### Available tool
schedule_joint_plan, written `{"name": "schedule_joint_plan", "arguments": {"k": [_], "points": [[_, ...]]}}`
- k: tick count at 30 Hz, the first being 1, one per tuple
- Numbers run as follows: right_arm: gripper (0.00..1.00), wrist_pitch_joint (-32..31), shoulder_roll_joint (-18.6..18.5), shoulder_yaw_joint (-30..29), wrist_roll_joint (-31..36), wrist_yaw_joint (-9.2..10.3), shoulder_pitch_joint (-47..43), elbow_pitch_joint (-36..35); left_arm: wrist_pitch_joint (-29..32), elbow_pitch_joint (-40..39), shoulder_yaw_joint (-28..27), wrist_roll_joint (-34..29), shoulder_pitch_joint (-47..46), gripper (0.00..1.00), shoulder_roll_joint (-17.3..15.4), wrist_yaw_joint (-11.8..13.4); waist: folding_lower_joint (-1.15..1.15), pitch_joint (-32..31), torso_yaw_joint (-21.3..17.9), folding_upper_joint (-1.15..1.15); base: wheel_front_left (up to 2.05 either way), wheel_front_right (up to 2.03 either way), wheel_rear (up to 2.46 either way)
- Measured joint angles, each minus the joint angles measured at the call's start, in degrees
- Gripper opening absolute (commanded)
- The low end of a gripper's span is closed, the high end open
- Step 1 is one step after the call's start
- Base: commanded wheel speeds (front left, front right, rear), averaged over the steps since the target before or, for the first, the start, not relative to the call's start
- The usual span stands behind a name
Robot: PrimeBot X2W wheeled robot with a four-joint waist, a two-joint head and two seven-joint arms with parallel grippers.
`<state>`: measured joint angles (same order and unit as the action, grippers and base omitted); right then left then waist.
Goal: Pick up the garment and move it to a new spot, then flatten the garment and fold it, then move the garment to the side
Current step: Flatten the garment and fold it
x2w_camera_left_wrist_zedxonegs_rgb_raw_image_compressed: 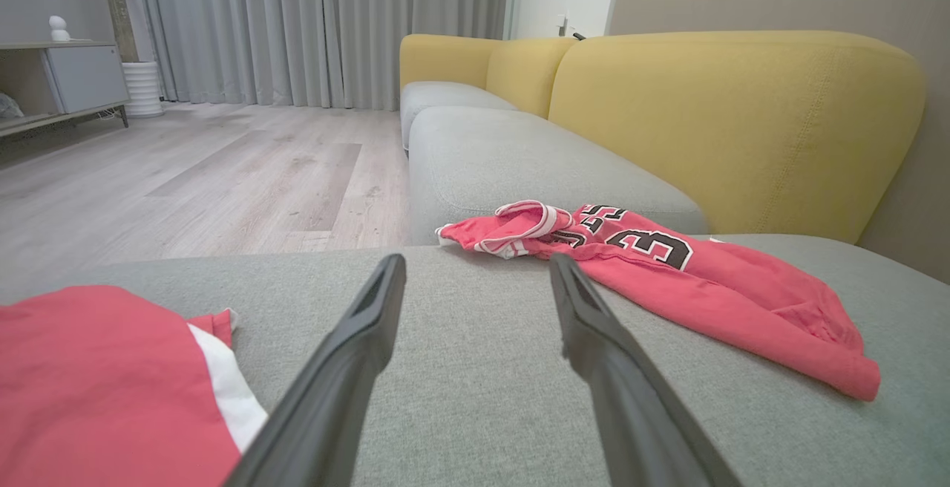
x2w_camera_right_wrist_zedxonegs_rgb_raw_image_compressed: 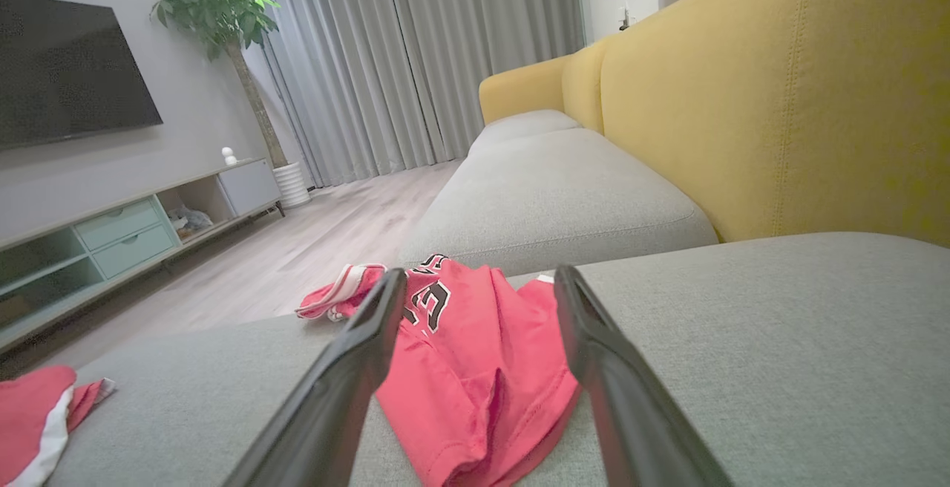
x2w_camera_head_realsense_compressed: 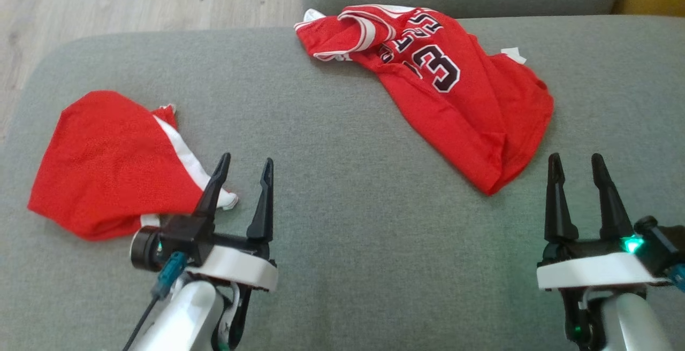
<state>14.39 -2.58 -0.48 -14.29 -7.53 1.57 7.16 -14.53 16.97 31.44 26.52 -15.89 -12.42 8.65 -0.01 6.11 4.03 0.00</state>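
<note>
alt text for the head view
A crumpled red jersey lies upper right on a grey sofa seat, a smaller red garment at left. The left gripper and right gripper sit below, both open and empty.

The left tool (x2w_camera_head_realsense_compressed: 247, 158) sits at the near left, its two long dark fingers (x2w_camera_head_realsense_compressed: 262, 206) spread wide, empty, pointing to the far side and leaning slightly right. The right tool (x2w_camera_head_realsense_compressed: 575, 156) sits level with it at the near right, also spread wide and empty, leaning slightly left. Each is mounted on a white wrist above a pale forearm: the left forearm (x2w_camera_head_realsense_compressed: 182, 313) and the right forearm (x2w_camera_head_realsense_compressed: 637, 319).
</note>
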Motion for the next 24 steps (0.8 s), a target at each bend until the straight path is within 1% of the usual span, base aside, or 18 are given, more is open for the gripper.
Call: {"name": "schedule_joint_plan", "arguments": {"k": [3, 5, 7, 10, 13, 16, 19, 23, 24], "points": [[1.0, 0.0, 0.0, -0.04, 1.66, 0.0, 0.58, 2.03, -0.01, -1.21, 0.04, -0.38, -0.29, 1.0, 0.16, -0.01, 0.01, 0.58, 0.53, 0.0, 0.0, 0.0, 0.0], [1.0, 0.0, 0.0, 0.04, 2.94, 0.0, 2.0, 5.25, -0.01, -1.56, 0.14, -0.38, -0.48, 1.0, 0.33, -0.08, 0.01, 1.23, 0.84, 0.0, 0.0, 0.0, 0.0], [1.0, 0.0, 0.0, 0.14, 3.49, 0.0, 4.56, 9.44, -0.01, -1.6, 0.19, -0.38, -0.65, 1.0, 0.35, -0.09, 0.01, 2.02, 1.17, 0.0, 0.0, 0.0, 0.0], [1.0, -0.27, -0.02, 0.15, 3.63, 0.0, 9.67, 17.7, 0.0, -1.43, 0.45, -0.38, -1.02, 1.0, 0.47, -0.16, 0.02, 3.33, 1.79, 0.0, 0.0, 0.0, 0.0], [1.0, -1.36, -0.04, 0.43, 2.86, 0.0, 14.44, 24.83, 0.0, -0.97, 0.8, -0.37, -1.66, 1.0, 0.9, -0.58, 0.02, 4.6, 2.61, 0.0, 0.0, 0.0, 0.0], [1.0, -1.36, -0.08, 1.27, 1.57, 0.0, 18.07, 30.3, -0.01, -0.41, 1.13, -0.37, -2.08, 1.0, 1.36, -0.6, 0.02, 5.73, 3.47, 0.0, 0.0, 0.0, 0.0], [1.0, -1.31, -0.11, 2.14, 1.1, 0.0, 20.81, 34.39, -0.01, -0.09, 1.21, -0.37, -2.8, 1.0, 1.64, -0.65, 0.02, 6.69, 4.25, 0.0, 0.0, 0.0, 0.0], [1.0, -1.2, -0.13, 3.77, -0.46, 0.0, 23.42, 38.06, -0.01, 0.44, 1.14, -0.37, -3.23, 1.0, 1.71, -0.67, 0.02, 7.5, 4.73, 0.0, 0.0, 0.0, 0.0], [0.78, -1.16, -0.18, 4.31, -0.75, 0.0, 23.9, 38.65, -0.01, 0.55, 1.14, -0.37, -3.26, 1.0, 1.71, -0.67, 0.03, 7.62, 4.71, 0.0, 0.0, 0.0, 0.0]]}}
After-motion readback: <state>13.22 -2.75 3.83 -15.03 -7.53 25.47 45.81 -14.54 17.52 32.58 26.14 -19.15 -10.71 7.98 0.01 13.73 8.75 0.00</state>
